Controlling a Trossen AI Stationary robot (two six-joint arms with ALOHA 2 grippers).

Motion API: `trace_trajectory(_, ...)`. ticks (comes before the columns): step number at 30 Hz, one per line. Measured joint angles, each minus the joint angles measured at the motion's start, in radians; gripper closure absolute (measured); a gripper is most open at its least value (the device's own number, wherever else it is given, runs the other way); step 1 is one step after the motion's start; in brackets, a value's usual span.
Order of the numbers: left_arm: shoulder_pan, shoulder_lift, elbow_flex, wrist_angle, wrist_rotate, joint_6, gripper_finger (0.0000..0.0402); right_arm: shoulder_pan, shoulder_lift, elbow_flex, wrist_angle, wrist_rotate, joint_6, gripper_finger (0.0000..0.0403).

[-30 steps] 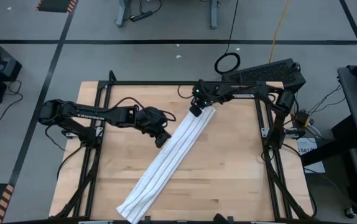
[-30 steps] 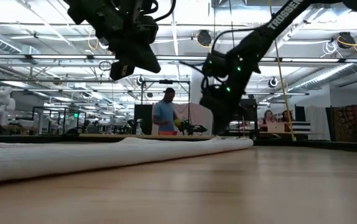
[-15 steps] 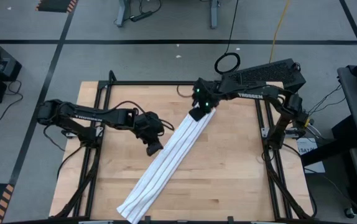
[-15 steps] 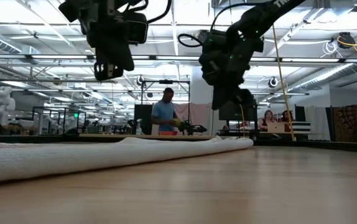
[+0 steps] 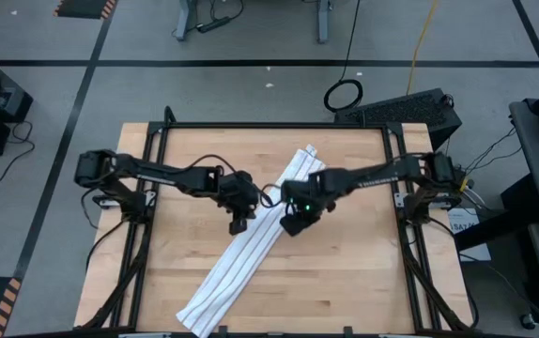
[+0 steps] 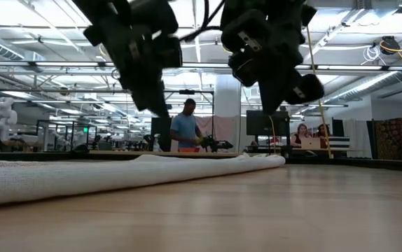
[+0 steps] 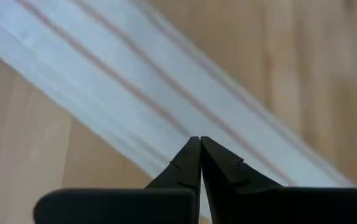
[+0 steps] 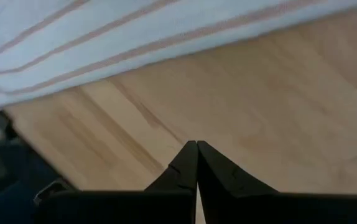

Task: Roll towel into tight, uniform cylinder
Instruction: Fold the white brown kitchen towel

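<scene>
Wooden table (image 5: 345, 282), striped towel (image 5: 241, 258) lying diagonal, clenched empty left gripper (image 5: 236, 225) and right gripper (image 5: 290, 226) flanking it above

Closed right end effector (image 8: 196, 144) beside towel (image 8: 104, 37)

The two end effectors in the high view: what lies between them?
In the high view, the towel runs diagonally between the left end effector and the right end effector; nothing else lies there.

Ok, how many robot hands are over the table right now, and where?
2. The left hand hangs shut at the towel's left edge, mid-length. The right hand hangs shut over bare wood just right of the towel. Neither holds the towel.
</scene>
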Motion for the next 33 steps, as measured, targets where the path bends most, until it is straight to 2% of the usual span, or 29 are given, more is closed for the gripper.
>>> trace_trajectory(3, 0.006, 0.051, 0.0, -0.02, -0.028, 0.0, 0.0386, 0.045, 0.0, 0.0, -0.025, 0.087, 0.119, 0.0403)
trace_trajectory(5, 0.025, 0.056, -0.001, -0.091, -0.12, -0.079, 0.0386, 0.048, -0.001, 0.0, -0.068, 0.095, 0.197, 0.0403)
trace_trajectory(7, 0.072, 0.034, -0.002, -0.133, -0.16, -0.178, 0.0386, 0.033, -0.001, 0.0, -0.101, 0.096, 0.221, 0.0403)
trace_trajectory(11, 0.143, -0.087, 0.001, -0.117, -0.133, -0.237, 0.0386, -0.029, -0.003, 0.0, -0.123, 0.135, 0.188, 0.0403)
trace_trajectory(14, 0.193, -0.146, -0.001, -0.085, -0.141, -0.266, 0.0386, -0.104, -0.003, -0.006, -0.106, 0.203, 0.171, 0.0403)
trace_trajectory(20, 0.276, -0.191, 0.0, -0.081, -0.11, -0.371, 0.0358, -0.276, -0.003, -0.065, 0.035, 0.209, 0.081, 0.0403)
trace_trajectory(25, 0.285, -0.193, 0.0, -0.09, -0.07, -0.456, 0.0321, -0.397, -0.009, -0.032, 0.122, 0.151, -0.073, 0.0403)
trace_trajectory(30, 0.26, -0.194, 0.0, -0.089, -0.066, -0.515, 0.0312, -0.58, 0.029, 0.033, 0.101, -0.091, -0.275, 0.0386)
trace_trajectory(33, 0.246, -0.194, 0.0, -0.087, -0.073, -0.552, 0.0312, -0.666, 0.054, 0.105, 0.046, -0.103, -0.432, 0.0366)
